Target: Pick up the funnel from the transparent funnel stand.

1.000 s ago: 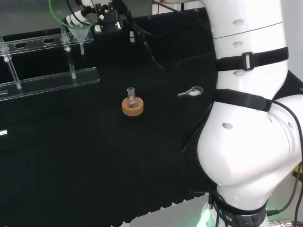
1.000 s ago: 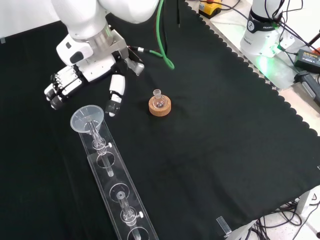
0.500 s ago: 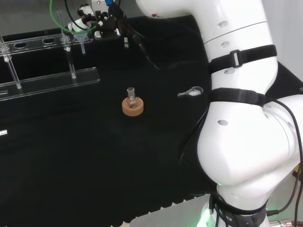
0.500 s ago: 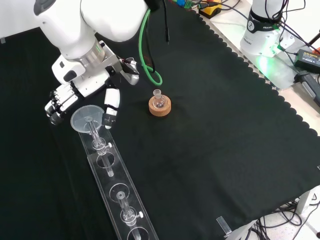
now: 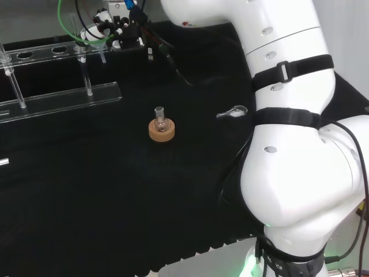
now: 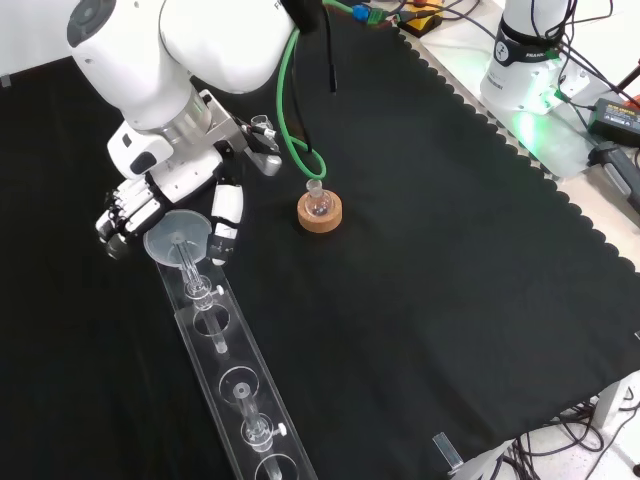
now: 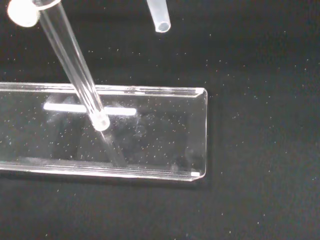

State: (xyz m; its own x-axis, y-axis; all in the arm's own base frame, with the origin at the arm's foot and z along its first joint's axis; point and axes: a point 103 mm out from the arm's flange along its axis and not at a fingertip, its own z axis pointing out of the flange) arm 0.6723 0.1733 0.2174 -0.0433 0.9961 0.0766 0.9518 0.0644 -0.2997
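Front view, near to far: the long clear plastic funnel stand (image 6: 225, 375) runs up the black cloth, and at its far end the clear cone-shaped funnel (image 6: 176, 240) sits in the last hole, mouth up, stem pointing straight down. The black and white hand (image 6: 165, 205) straddles the funnel's rim, curled fingers (image 6: 125, 212) at the view's left and the thumb (image 6: 224, 222) at its right, apart and apparently not yet clamped on it. The funnel's long axis is upright, so the lift probably has to go straight up. Beyond, a small round glass flask (image 6: 318, 200) rests on a cork ring (image 6: 320, 213). The white robot base at the top right reads "FRANKA".
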